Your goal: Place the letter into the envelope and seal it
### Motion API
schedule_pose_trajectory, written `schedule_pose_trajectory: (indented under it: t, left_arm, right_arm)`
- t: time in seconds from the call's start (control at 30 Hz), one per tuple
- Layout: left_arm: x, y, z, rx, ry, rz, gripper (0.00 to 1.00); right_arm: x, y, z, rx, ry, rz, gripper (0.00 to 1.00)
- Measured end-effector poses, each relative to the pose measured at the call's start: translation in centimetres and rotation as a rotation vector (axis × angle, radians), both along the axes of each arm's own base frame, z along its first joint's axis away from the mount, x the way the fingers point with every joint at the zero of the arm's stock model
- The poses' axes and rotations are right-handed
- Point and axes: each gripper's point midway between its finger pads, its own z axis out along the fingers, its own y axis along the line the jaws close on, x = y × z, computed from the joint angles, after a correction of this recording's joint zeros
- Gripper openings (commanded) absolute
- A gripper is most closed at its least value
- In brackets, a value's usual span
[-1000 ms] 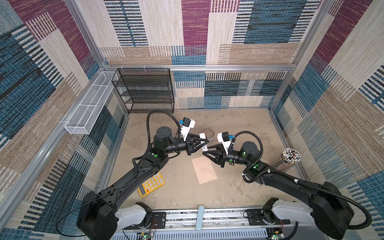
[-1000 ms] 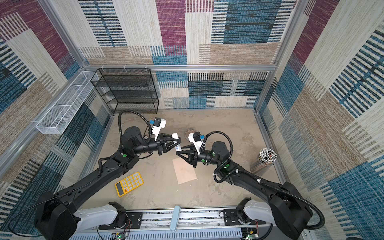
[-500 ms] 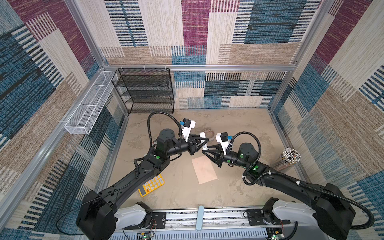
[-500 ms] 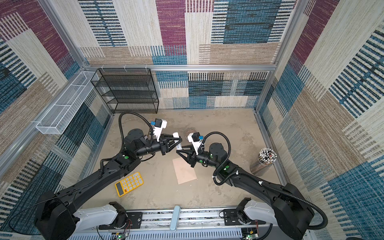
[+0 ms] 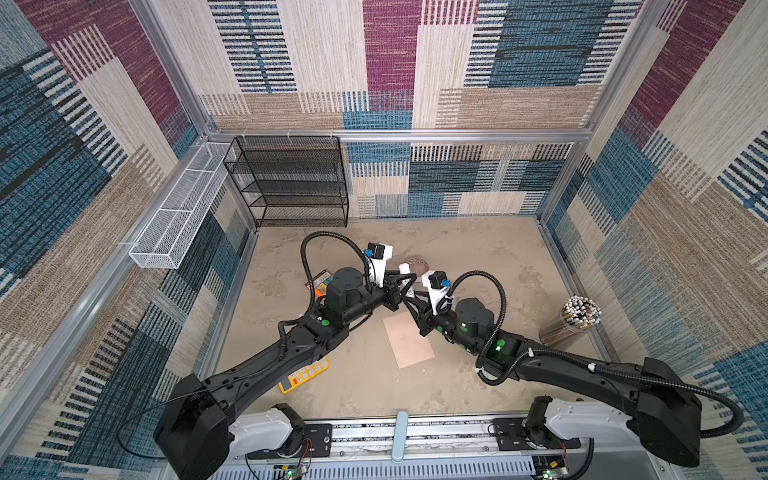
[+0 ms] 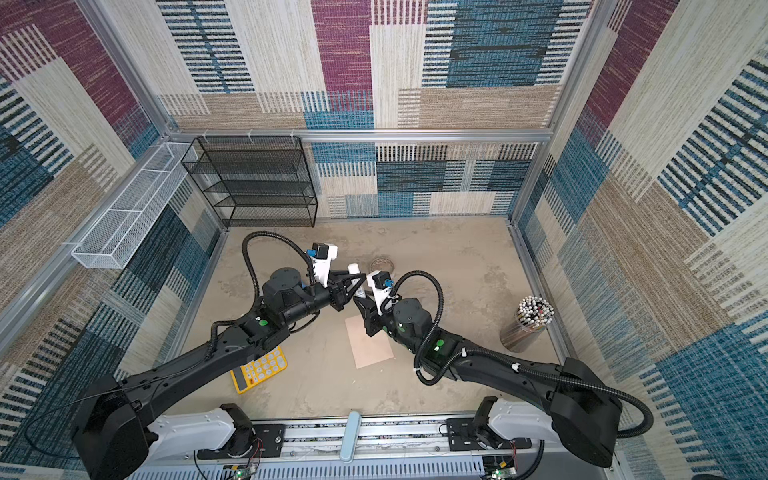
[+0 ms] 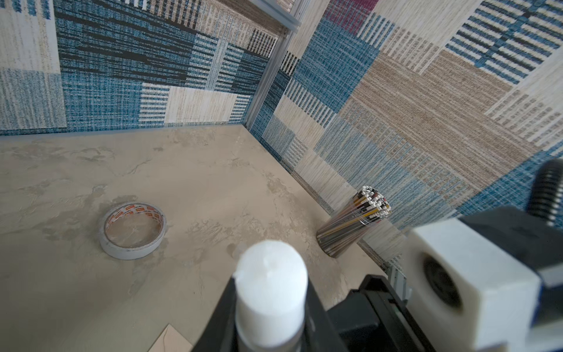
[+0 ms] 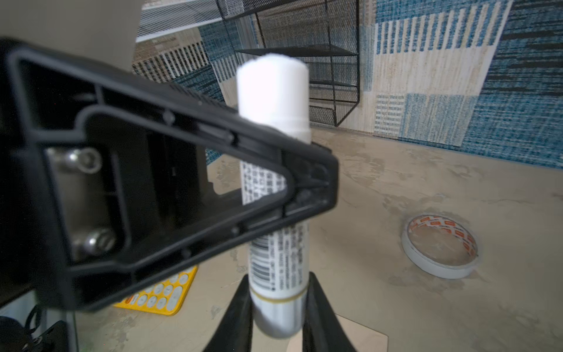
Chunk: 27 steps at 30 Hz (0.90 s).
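Right gripper (image 8: pixel 277 307) was part-closed on the base of the glue stick (image 8: pixel 275 253); left gripper (image 7: pixel 269 314) was clamped just under its white cap (image 7: pixel 271 268). The stick's long axis ran gripper to gripper. Envelope (image 5: pixel 409 340) lay flat below, nearer the right gripper. Letter not in view

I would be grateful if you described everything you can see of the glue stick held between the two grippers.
The glue stick is a slim cylinder with a white cap, a white body carrying dark print and a barcode, a thin gold band, and a silvery base. It is held off the table. The left gripper is clamped just below the cap and the right gripper around the base. Nothing else touches it.
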Motion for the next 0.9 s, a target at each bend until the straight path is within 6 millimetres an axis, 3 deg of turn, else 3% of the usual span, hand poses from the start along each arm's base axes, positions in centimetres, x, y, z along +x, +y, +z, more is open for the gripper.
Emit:
schedule_pose_trajectory:
  t: [0.13,0.23,0.33,0.5,0.7,0.9]
  left_arm:
    - [0.3,0.1,-0.4,0.005,0.005,0.019,0.0]
    - [0.2,0.1,-0.3,0.001,0.001,0.02,0.0]
    - [-0.1,0.3,-0.9,0.021,0.027,0.01,0.0]
    - [0.0,1.8,0.7,0.009,0.021,-0.006,0.0]
    - [0.4,4.4,3.8,-0.053,-0.015,-0.032,0.0]
    - [-1.9,3.5,4.8,-0.106,0.0,-0.216,0.0]
  right_arm:
    - [0.3,0.0,-0.5,-0.029,-0.005,-0.052,0.26]
    - [0.2,-0.2,-0.6,-0.029,-0.017,-0.062,0.36]
    - [-0.1,-0.5,1.0,0.01,-0.071,-0.054,0.48]
    - [-1.0,-1.0,2.9,0.07,-0.133,0.034,0.64]
    - [-1.7,-2.9,2.4,0.101,-0.142,0.141,0.62]
    - [-3.1,-2.8,2.8,0.157,-0.144,0.347,0.59]
